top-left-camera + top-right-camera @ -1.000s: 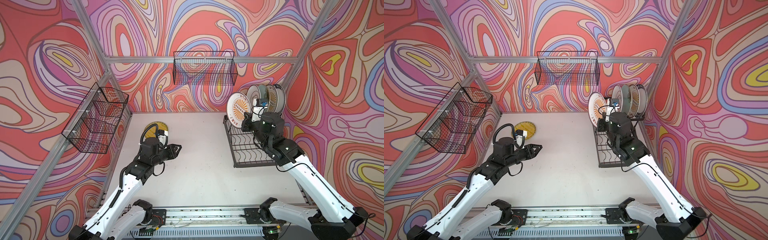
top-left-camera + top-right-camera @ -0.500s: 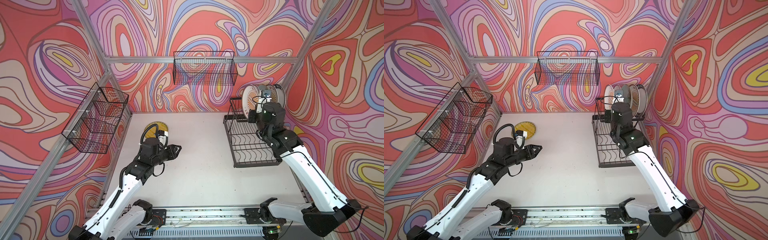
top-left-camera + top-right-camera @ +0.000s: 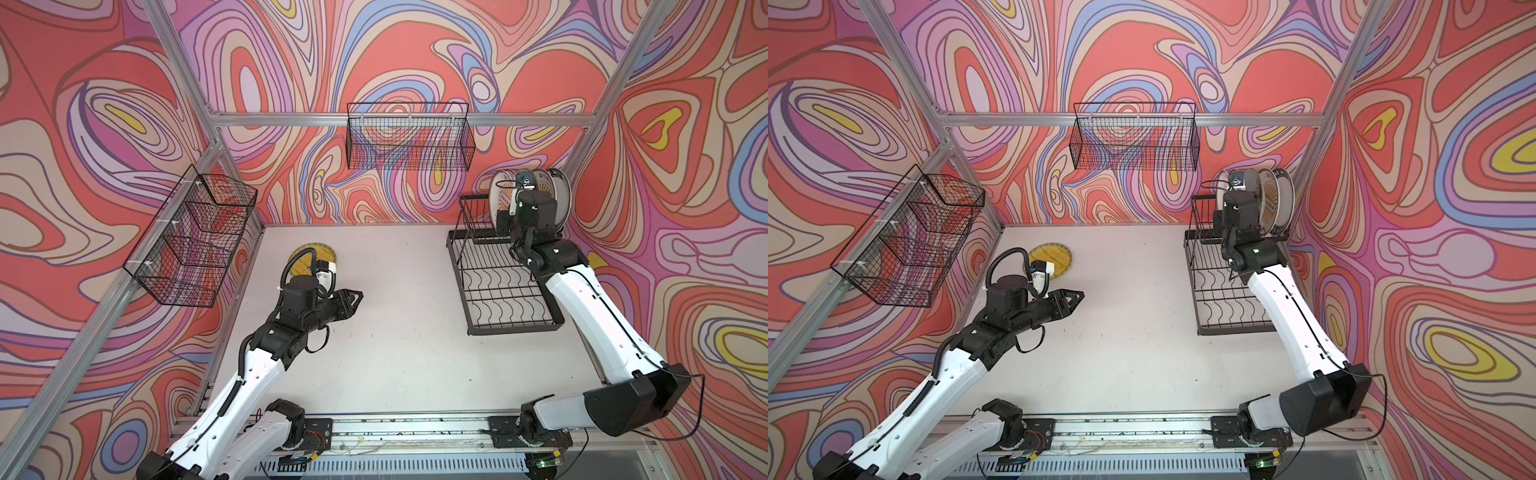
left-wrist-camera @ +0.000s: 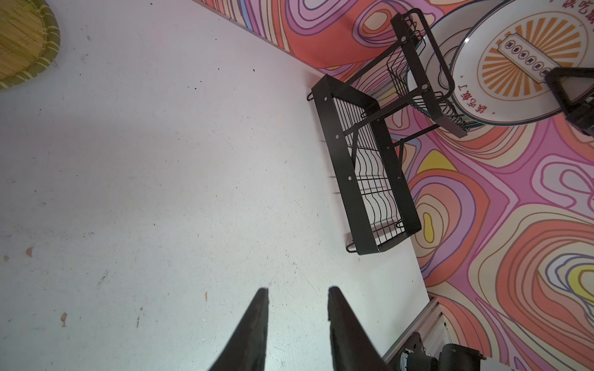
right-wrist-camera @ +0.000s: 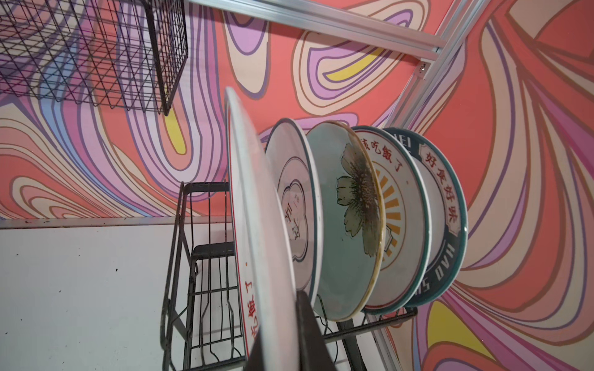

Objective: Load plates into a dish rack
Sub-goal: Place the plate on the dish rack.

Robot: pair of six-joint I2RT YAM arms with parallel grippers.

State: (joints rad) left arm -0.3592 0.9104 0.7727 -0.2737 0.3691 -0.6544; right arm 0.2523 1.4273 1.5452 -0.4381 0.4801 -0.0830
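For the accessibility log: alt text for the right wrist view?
Right gripper holds a white plate with red characters upright beside four plates standing in the black dish rack; a wire basket hangs on the patterned wall.

Item: light. Bright, even and diffuse, coming from above; I find no hard glare in both top views. Shadows: soft and faint, a grey smudge on the white table beside the left arm, and a broader dim patch across the table in the left wrist view. Focus: top views sharp throughout, with wide-angle splay of the walls toward the corners. Right wrist view: nearest plate and right gripper soft, too close for focus; plates behind crisp, lettering legible; mild sheen on the pale green plate. Left wrist view: left gripper a dark silhouette, edges slightly blurred.
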